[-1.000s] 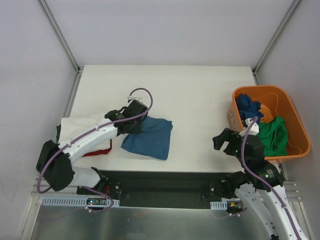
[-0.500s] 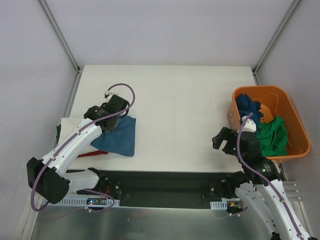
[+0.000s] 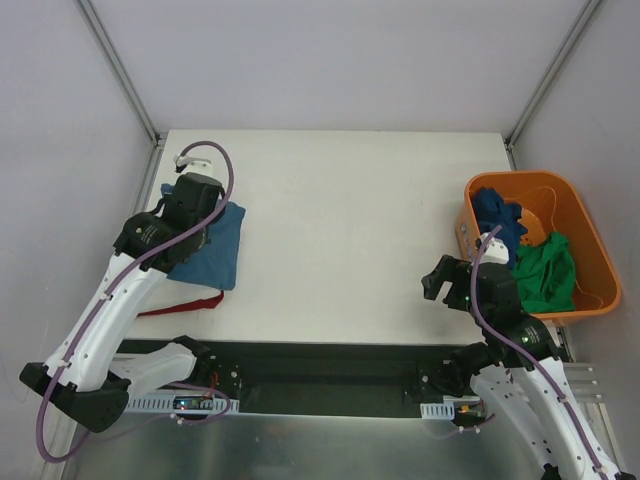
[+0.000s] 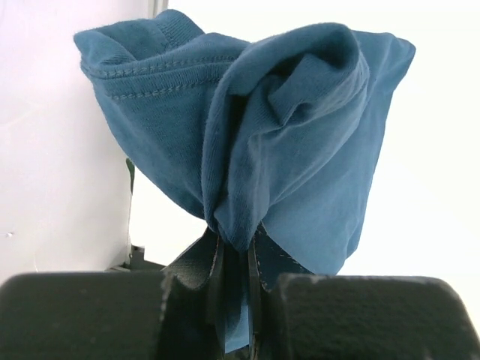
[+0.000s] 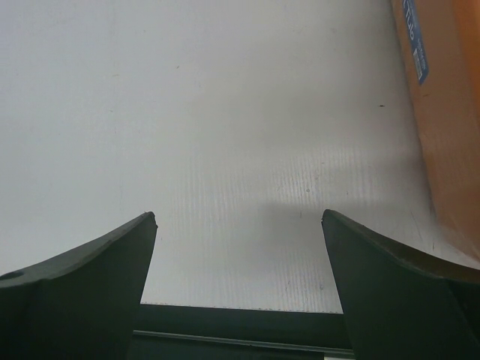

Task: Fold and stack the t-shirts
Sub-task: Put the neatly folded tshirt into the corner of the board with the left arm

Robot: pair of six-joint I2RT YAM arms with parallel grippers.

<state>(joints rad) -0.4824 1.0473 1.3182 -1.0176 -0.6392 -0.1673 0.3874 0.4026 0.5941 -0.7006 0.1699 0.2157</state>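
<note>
My left gripper [image 3: 195, 215] is shut on a folded blue t-shirt [image 3: 212, 252] and holds it over the table's left side; in the left wrist view the blue t-shirt [image 4: 247, 127] bunches out from between my closed fingers [image 4: 199, 262]. A red t-shirt [image 3: 185, 303] peeks out beneath it, partly hidden by the arm. A dark blue t-shirt [image 3: 497, 215] and a green t-shirt [image 3: 547, 270] lie in the orange basket [image 3: 590, 240]. My right gripper [image 3: 450, 282] is open and empty, left of the basket, low over the table [image 5: 225, 112].
The orange basket wall [image 5: 442, 112] stands close to the right of my right gripper. The table's near edge [image 5: 240, 313] lies just below its fingers. Grey walls and a metal frame enclose the table on three sides.
My left gripper has carried the blue t-shirt from the table's middle leftwards, over the red shirt and stack at the left edge. The right arm has barely moved.
</note>
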